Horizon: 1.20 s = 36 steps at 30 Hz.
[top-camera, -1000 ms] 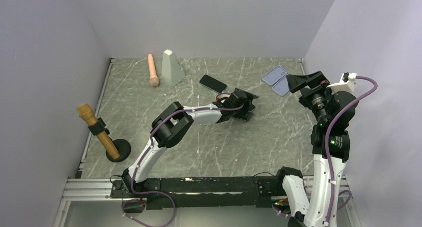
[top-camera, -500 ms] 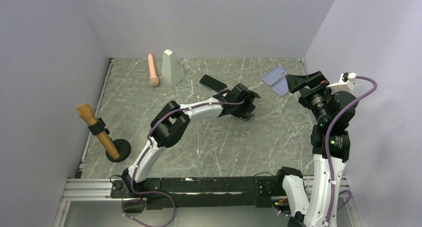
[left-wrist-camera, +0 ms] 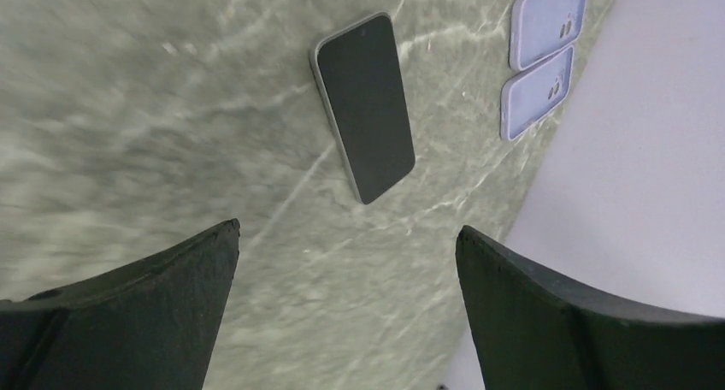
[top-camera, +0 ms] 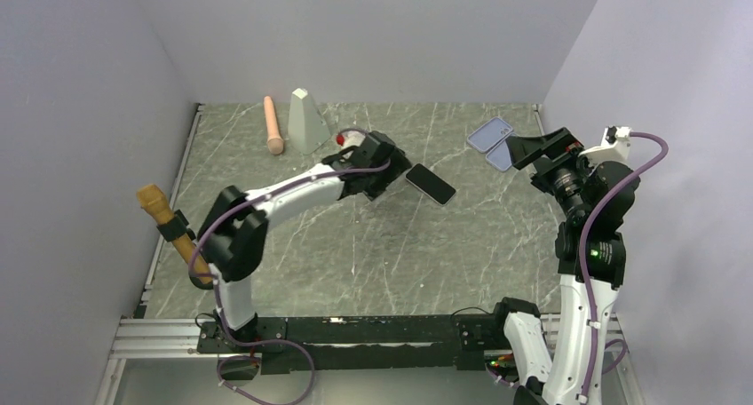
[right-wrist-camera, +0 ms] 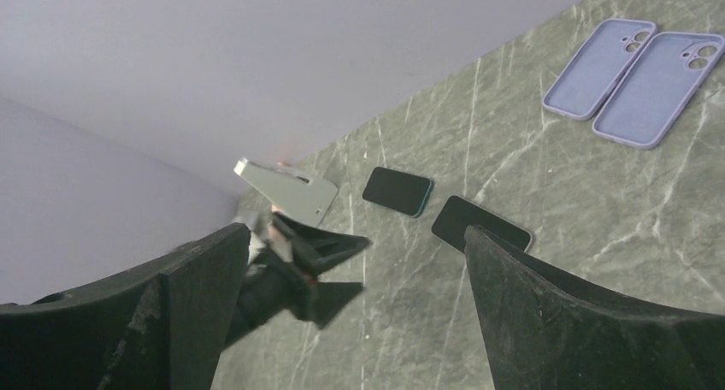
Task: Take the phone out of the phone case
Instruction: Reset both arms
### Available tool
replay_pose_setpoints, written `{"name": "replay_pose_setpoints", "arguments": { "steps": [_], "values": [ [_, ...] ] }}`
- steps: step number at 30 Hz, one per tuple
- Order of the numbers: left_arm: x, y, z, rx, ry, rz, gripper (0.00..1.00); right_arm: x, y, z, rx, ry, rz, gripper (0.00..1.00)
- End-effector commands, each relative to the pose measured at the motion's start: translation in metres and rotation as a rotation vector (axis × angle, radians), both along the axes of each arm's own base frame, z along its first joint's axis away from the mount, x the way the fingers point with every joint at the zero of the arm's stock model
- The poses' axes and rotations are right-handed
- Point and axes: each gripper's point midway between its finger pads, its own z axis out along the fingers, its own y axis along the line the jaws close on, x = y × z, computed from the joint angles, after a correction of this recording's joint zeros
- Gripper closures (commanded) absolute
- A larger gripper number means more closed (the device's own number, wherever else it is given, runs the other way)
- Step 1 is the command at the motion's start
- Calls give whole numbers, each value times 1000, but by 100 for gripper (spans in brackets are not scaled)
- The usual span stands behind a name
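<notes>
I see a grey-green marbled tabletop (top-camera: 462,245) veined in white. Plain pale lavender panels box it in: a back wall (top-camera: 373,32), a left wall (top-camera: 80,112) and a right wall (top-camera: 675,85). An aluminium rail (top-camera: 160,336) runs along the near edge. The light is soft and even.

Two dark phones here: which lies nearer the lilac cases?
The all-dark phone, on the right in the right wrist view. The teal-edged phone lies farther from the cases, toward the grey wedge.
</notes>
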Motion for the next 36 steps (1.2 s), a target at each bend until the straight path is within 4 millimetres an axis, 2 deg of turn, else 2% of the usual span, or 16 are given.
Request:
{"name": "replay_pose_setpoints", "arguments": {
  "steps": [1,4,7,11,15,18,22,25,31,33,36],
  "values": [
    [7,58,91,227,-361,-103,0,-5,3,9,-100,-5,42,0],
    [-6,100,147,379,-531,-143,1,-2,-2,3,-152,49,43,0],
    [-29,140,201,526,-685,-210,1,3,-4,-5,-204,93,72,0],
    [-60,208,268,704,-822,-182,1,12,-3,-16,-255,129,128,0],
    [-101,254,334,804,-1063,-212,1,16,4,-5,-274,94,181,0],
    [-129,282,369,880,-1210,-196,1,18,0,8,-316,78,164,0],
    [-146,318,381,943,-1242,-80,1,19,-4,30,-353,33,137,0],
    [-156,332,383,918,-1268,-8,1,18,-1,49,-358,-17,144,0],
    [-172,342,404,864,-1338,46,1,1,0,95,-380,-167,87,0],
    [-174,345,409,869,-1336,48,1,-4,5,103,-403,-207,104,0],
    [-176,345,417,858,-1347,52,1,-4,-4,104,-423,-204,57,0]
  ]
}}
